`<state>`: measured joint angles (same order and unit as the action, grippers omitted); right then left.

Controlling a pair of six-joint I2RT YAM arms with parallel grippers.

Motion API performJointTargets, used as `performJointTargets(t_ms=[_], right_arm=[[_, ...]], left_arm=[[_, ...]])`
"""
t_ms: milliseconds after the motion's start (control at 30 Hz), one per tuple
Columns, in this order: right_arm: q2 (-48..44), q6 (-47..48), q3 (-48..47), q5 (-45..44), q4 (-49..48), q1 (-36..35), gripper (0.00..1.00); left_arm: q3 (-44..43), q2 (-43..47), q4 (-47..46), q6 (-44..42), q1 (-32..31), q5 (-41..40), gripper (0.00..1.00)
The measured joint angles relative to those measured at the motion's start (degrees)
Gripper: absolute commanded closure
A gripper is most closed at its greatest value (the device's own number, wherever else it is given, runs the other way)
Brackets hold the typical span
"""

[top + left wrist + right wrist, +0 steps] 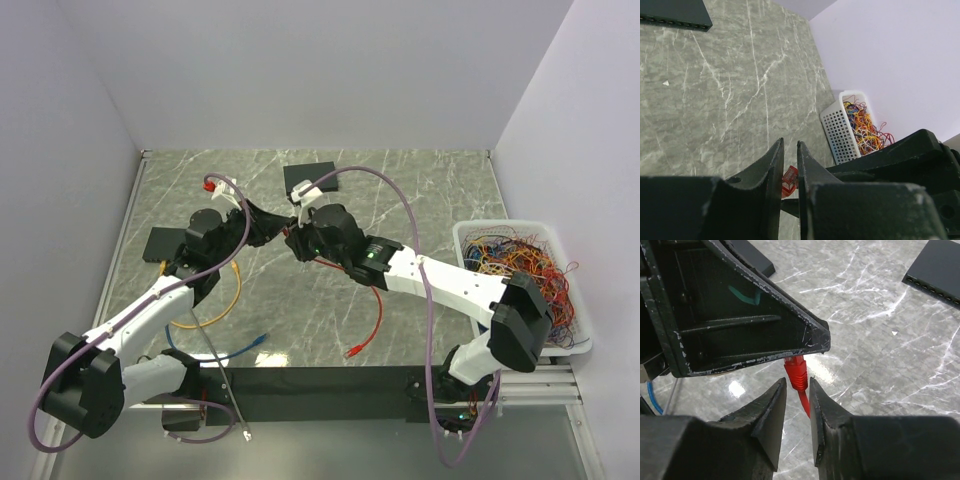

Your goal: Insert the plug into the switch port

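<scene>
The red plug [789,181] sits pinched between the narrow jaws of my left gripper [790,142], held above the marble table. From it a red cable [375,310] trails toward the near edge. My right gripper [796,381] meets the left gripper [278,222] mid-table. Its fingertips flank the plug's red boot [796,371] just below the left finger [750,325], with slim gaps either side. One black switch [310,178] lies at the far middle, its port row showing in the right wrist view [937,270]. A second switch [160,243] lies at the left.
A white basket [462,232] full of tangled cables stands at the right edge, also seen from the left wrist [837,130]. A yellow cable [225,300] and a blue cable [245,345] loop near the left arm. Grey walls enclose the table.
</scene>
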<state>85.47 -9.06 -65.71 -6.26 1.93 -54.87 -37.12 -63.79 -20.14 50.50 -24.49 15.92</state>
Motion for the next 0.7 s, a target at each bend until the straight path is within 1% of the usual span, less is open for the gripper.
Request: performJointTargets(t_ms=[267,367,500,533,633,700], right_arm=[[1.1,-0.1,-1.2,-0.8,0.2,0.0,0.76],[1.8,-0.2,-1.7,-0.8,0.3,-0.1,0.84],[2.4,-0.3,-1.9,-1.0,0.2,-0.2,0.97],[2.5,-0.4,-1.9,-1.0,0.2,-0.2,0.99],[2.7,-0.5,-1.9,-1.0,0.2,-0.3,1.0],[2.8,-0.7,-1.9,-1.0,0.3,-0.4,1.0]], left_arm=[[0.0,0.0,0.0,0.0,0.0,-0.6,0.99],[0.0,0.0,0.2,0.0,0.0,-1.0,0.99],[0.0,0.0,0.8,0.0,0.1,-1.5,0.99],[0.0,0.0,1.0,0.0,0.1,-1.7,1.0],[0.0,0.0,1.6,0.0,0.1,-1.8,0.93],[0.0,0.0,2.2,-0.1,0.1,-1.9,0.85]])
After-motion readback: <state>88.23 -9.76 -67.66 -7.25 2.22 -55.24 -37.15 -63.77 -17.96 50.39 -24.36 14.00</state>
